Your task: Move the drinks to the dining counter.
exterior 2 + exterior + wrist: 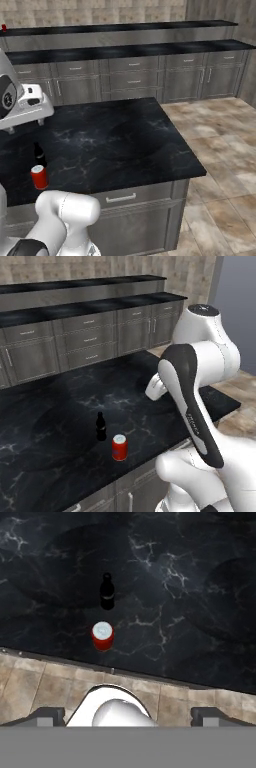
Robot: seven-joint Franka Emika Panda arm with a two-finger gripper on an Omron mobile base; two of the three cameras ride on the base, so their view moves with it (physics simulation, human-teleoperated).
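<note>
Above near counter (60, 421), gripper (128, 714) spread, facing down

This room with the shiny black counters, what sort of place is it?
Most likely a rendered kitchen. A long two-level dining counter with grey drawers lines the brick-patterned wall, a black stone island holds a red can and a small dark bottle, and the floor is tiled.

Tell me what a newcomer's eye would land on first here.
A red can and a slim dark bottle stand upright close together near the front edge of the black-topped block. The gripper hangs high above them, fingers wide apart. Behind runs the long two-level dining counter.
</note>
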